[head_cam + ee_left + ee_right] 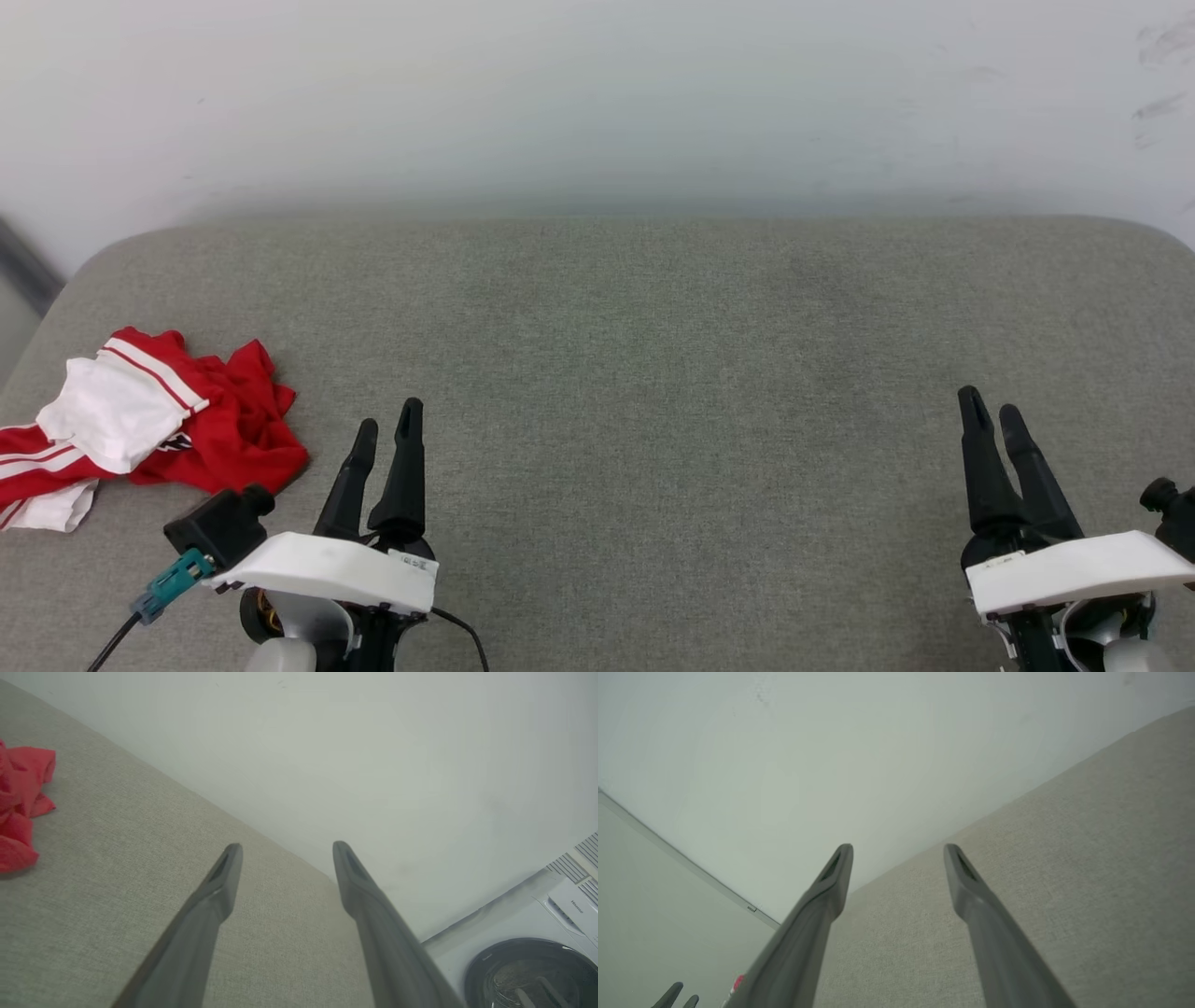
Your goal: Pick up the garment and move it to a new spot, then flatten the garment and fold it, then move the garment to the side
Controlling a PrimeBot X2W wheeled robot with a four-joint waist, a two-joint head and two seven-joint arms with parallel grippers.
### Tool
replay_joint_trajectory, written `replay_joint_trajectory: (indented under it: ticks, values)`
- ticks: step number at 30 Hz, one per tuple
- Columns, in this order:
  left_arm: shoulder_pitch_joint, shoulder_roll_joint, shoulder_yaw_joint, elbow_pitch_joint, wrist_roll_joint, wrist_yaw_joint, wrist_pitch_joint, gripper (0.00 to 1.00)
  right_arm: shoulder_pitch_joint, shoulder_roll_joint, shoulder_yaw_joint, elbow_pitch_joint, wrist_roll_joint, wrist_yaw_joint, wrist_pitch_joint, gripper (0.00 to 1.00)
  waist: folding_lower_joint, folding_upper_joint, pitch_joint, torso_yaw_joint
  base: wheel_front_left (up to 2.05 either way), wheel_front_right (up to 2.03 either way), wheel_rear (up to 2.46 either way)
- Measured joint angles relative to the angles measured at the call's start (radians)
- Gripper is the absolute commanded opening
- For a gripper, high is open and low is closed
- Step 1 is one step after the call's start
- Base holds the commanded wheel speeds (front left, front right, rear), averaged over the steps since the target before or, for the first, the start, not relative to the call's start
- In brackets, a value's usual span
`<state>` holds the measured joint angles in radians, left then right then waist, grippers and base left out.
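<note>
Grey woven fabric covers the desk point(653, 373) in front of us. The garment point(215, 439) lies crumpled at its left end, close to the left edge. Its red cloth is bunched up, with a white sleeve and its red-and-white striped trim lying on top. A scrap of black-and-white print shows between the folds.

Just to the right of the garment, and nearer to us, is our left gripper point(388, 415). Its jaws are spread apart and hold nothing, and its fingers point toward the wall point(597, 93). A cable with a teal plug point(173, 579) hangs from its wrist.

In the left wrist view the garment point(21, 807) sits at the picture's left edge, apart from the left gripper point(287, 845).

Well away, over the right side of the desk, our right gripper point(991, 401) is also spread wide and empty, with bare fabric under it. The right wrist view shows the same gap between its fingers point(899, 846).

Behind the desk is the plain pale wall. Beyond the desk, in the left wrist view, we see a white washing machine point(514, 924) with a round dark door.
</note>
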<state>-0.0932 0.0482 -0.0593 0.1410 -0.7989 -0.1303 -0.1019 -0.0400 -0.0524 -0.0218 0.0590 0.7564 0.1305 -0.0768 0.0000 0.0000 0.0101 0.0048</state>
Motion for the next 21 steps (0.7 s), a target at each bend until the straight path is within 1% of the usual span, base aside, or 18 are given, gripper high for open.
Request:
replay_joint_trajectory:
  ticks: [5, 6, 10, 21]
  values:
    - [-0.007, 0.000, -0.003, 0.000, 0.103, 0.004, -0.016, 1.00, 0.002, 0.000, -0.002, -0.021, -0.100, 0.000, 0.007, 1.00, 0.0000, 0.0000, 0.001, -0.001, 0.00, 0.00, 0.00]
    - [-0.009, 0.000, -0.003, 0.000, 0.137, 0.008, -0.021, 1.00, 0.004, 0.000, -0.001, -0.028, -0.138, 0.000, 0.012, 1.00, 0.0000, 0.0000, 0.000, -0.001, 0.00, 0.00, 0.00]
    - [-0.009, 0.003, -0.005, 0.004, 0.205, 0.016, -0.032, 1.00, 0.006, 0.001, -0.002, -0.042, -0.201, 0.000, 0.018, 1.00, 0.0000, 0.0000, 0.000, -0.002, 0.00, 0.00, 0.00]
    - [-0.010, 0.012, -0.022, 0.028, 0.346, 0.025, -0.061, 1.00, 0.020, 0.001, -0.005, -0.069, -0.361, 0.000, 0.035, 1.00, 0.0000, 0.0000, -0.006, -0.002, 0.00, 0.00, 0.00]
